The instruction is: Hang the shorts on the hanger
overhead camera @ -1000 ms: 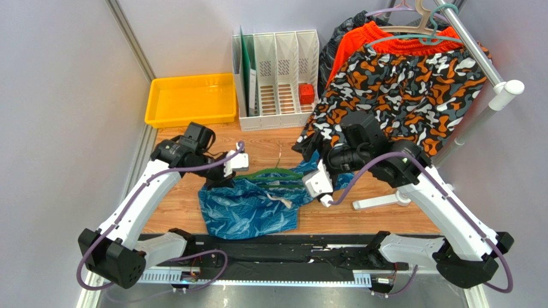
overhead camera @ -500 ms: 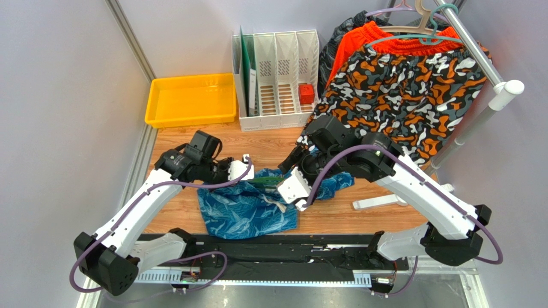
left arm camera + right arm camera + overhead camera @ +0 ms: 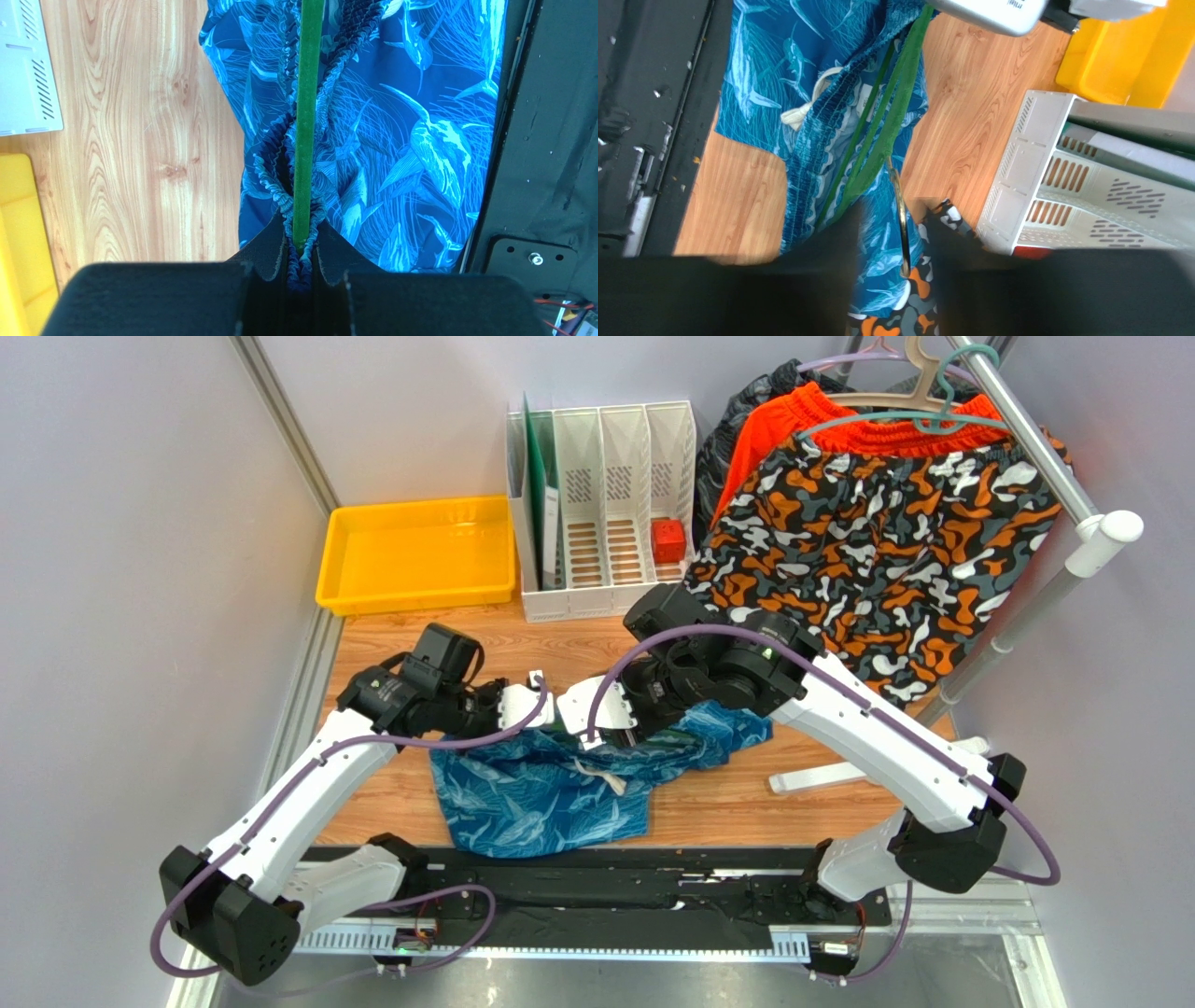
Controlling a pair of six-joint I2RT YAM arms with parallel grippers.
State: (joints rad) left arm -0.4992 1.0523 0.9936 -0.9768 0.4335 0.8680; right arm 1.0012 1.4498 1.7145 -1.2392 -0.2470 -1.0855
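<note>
The blue fish-print shorts (image 3: 540, 798) lie on the wooden table, with the waistband bunched up at the far side. In the left wrist view my left gripper (image 3: 302, 248) is shut on the gathered waistband (image 3: 330, 77) together with the end of the dark green hanger (image 3: 307, 105). It sits at the shorts' left top edge in the top view (image 3: 540, 703). My right gripper (image 3: 896, 238) is open, and the hanger's metal hook (image 3: 901, 210) stands between its fingers without touching them. The green hanger arms (image 3: 896, 91) run over the shorts (image 3: 773, 77). The white drawstring (image 3: 808, 98) lies loose.
A yellow tray (image 3: 414, 553) and a white file rack (image 3: 603, 511) stand at the back. Camouflage shorts (image 3: 870, 532) and orange shorts (image 3: 786, 420) hang on a rail at the right, and its foot (image 3: 828, 777) rests on the table. A black mat (image 3: 603, 875) lines the near edge.
My right arm has swung left over the shorts until its gripper is next to the left one. The left gripper shifted slightly right. The waistband is more bunched.
</note>
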